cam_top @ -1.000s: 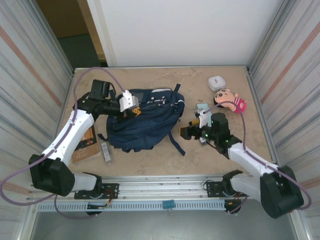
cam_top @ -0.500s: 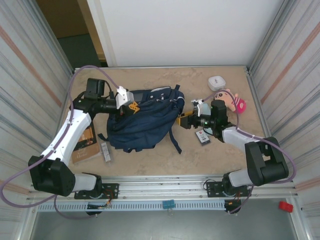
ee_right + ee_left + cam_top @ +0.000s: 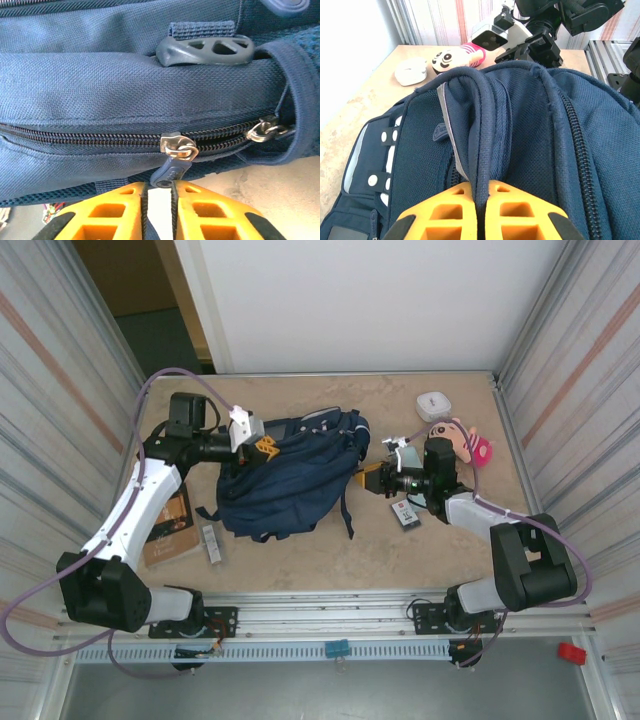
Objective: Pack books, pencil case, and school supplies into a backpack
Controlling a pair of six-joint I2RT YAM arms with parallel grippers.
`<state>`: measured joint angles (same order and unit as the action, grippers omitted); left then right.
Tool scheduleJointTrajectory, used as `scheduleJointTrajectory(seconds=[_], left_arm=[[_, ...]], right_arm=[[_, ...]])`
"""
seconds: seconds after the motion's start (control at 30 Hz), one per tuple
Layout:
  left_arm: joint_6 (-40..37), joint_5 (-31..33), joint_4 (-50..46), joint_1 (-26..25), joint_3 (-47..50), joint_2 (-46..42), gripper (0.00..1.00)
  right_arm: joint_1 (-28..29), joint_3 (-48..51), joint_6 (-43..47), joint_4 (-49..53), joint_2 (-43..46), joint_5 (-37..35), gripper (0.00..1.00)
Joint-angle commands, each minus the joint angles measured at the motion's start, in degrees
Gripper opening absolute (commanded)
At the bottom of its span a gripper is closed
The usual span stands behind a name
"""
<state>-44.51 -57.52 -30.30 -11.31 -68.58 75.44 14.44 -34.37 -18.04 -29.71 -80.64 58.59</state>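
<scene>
A grooved metal rail (image 3: 330, 615) edges the beige, marbled table (image 3: 300, 565); corrugated metal walls (image 3: 60, 390) flank it; mid-table lies the backpack (image 3: 290, 490), navy woven nylon, slumped, dark straps loose; the left gripper (image 3: 264, 448) is clamped on the fabric edge of its opening; the right gripper (image 3: 366, 480) is closing at a zipper pull (image 3: 168, 175) below the silver slider (image 3: 177, 146); beyond stands a white panel (image 3: 370, 300).

Centre: backpack (image 3: 290, 480) blocks the mid surface (image 3: 300, 570).
Near strip: passable between the arm bases.
Far strip: passable behind the backpack.
Far right: doll (image 3: 462, 440), white case (image 3: 433, 403).
Near left: book (image 3: 178, 525), silver bar (image 3: 210, 543).
Right: black box (image 3: 405, 513).
</scene>
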Motion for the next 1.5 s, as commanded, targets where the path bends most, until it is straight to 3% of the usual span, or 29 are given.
scheduleJointTrajectory(seconds=[0.0,0.17,0.33,0.37,0.43,0.57,0.73,0.9,1.03,1.17,1.47], left_arm=[[1.33,-4.85,5.9,0.24,-1.39,-1.87,0.0],[1.59,-1.77,6.9,0.16,-0.18,-2.41,0.0],[2.19,-2.12,8.07,0.19,1.24,-3.32,0.0],[2.28,-2.63,8.16,0.16,1.15,-3.41,0.0],[2.38,-4.01,7.92,0.2,0.78,-3.38,0.0],[2.66,-6.78,7.02,0.19,-0.36,-2.67,0.0],[2.89,-7.97,6.93,0.16,-0.59,-2.09,0.0],[2.91,-9.67,6.67,0.22,-0.75,-1.55,0.0],[2.91,-10.29,6.75,0.19,-0.77,-0.92,0.0],[2.5,-11.46,6.92,0.28,-0.64,-0.49,0.0],[2.53,-7.55,7.64,0.24,0.16,-1.15,0.0]], right_arm=[[-0.3,-1.36,-0.32,-0.95,1.92,1.15,0.1],[-0.31,-0.27,-0.33,0.12,5.73,-0.89,0.0],[-0.03,-0.67,2.05,4.92,8.94,-2.98,0.0],[-0.02,-1.18,3.27,7.17,9.21,-4.64,0.07],[-0.39,-1.45,4.73,9.44,8.59,-7.37,0.35],[-1.69,-2.1,3.33,7.4,4.25,-5.12,0.61],[-1.69,-3.24,-1.86,-0.24,-1.74,-1.03,0.72],[-1.69,-4.81,-3.75,-3.43,-4.01,1.6,0.76],[-1.51,-6.24,-4.01,-3.47,-4.66,5.25,0.71],[-1.6,-6.41,-3.6,-2.7,-4.2,6.11,0.48],[-2.28,-6.41,-2.7,0.09,-2.11,6.36,0.14]])
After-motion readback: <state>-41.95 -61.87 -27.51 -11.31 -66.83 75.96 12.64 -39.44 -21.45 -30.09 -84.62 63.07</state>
